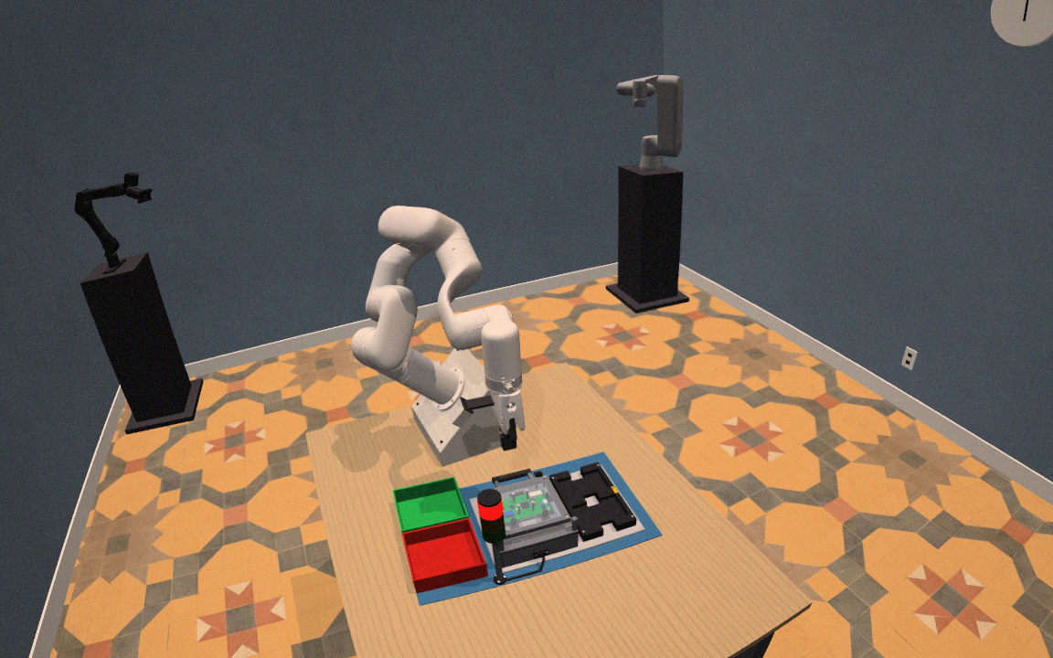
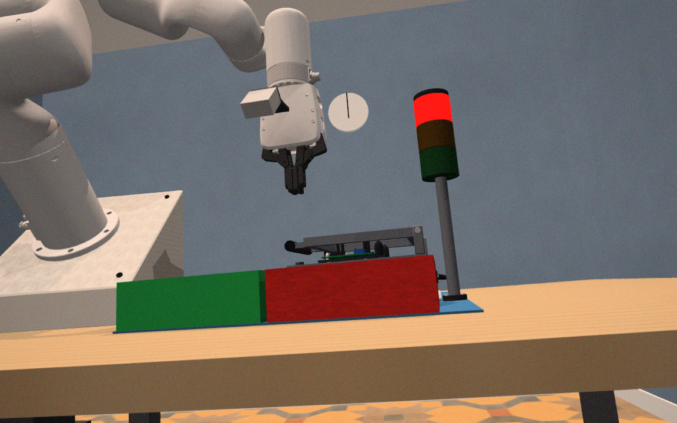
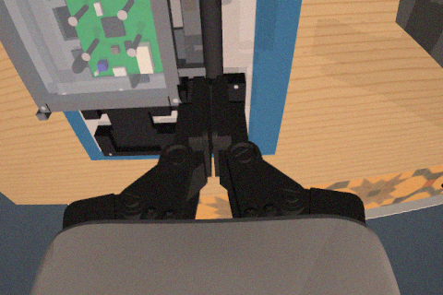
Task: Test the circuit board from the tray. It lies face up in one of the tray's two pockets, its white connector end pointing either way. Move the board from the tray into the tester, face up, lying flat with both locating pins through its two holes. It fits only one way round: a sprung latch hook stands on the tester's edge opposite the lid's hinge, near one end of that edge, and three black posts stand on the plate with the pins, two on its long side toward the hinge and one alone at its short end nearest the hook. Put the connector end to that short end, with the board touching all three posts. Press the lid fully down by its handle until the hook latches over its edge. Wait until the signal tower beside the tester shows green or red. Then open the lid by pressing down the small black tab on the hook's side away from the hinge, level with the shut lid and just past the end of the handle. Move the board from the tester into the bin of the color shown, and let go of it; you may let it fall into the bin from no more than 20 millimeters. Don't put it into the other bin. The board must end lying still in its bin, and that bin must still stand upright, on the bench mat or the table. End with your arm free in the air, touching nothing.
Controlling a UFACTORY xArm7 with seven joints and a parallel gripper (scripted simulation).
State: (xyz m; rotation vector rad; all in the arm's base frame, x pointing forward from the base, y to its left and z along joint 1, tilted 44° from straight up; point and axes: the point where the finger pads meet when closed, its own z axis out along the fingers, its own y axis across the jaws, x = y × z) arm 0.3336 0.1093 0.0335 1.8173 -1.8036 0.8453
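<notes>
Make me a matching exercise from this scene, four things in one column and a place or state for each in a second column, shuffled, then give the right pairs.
Things:
1. signal tower
2. circuit board
3. claw
4. tray

Places or states:
A. shut on nothing, hanging above the tester
B. both pockets without a board
C. top light glowing red
D. under the closed clear lid in the tester

Pairs: 1-C, 2-D, 3-A, 4-B
</notes>
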